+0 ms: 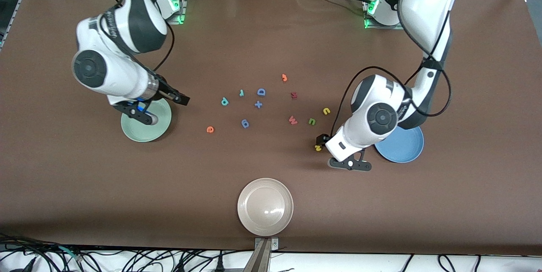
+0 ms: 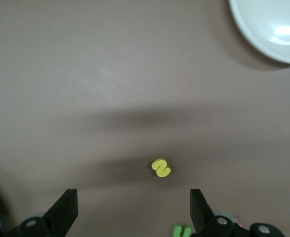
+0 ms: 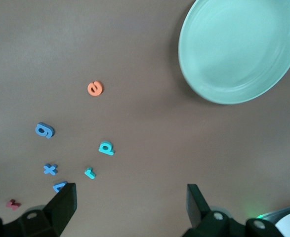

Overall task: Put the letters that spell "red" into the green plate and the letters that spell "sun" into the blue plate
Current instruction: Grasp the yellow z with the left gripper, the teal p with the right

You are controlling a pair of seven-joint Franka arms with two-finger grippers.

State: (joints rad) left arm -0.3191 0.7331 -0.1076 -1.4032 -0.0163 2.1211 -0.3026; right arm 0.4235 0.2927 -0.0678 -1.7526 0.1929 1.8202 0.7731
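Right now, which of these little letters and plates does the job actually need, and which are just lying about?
Needed:
- teal foam "r", orange "e", teal "d"
- yellow foam "s", yellow "u", green "n"
- round mint-green plate, round blue plate

Lying about:
- blue capital "D", blue plus sign, blue "6"-like piece
- pink "w", dark red letter, second orange letter
- round beige plate

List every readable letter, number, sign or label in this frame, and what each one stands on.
"e": orange letter on the table.
"r": small teal letter.
"d": teal letter, lying turned.
"D": blue capital.
"+": blue sign.
"6"-like blue piece.
"w": pink letter.
"n": green letter.
"u": yellow letter.
"s": yellow letter.
Lettering on the right arm: too blurred to read.
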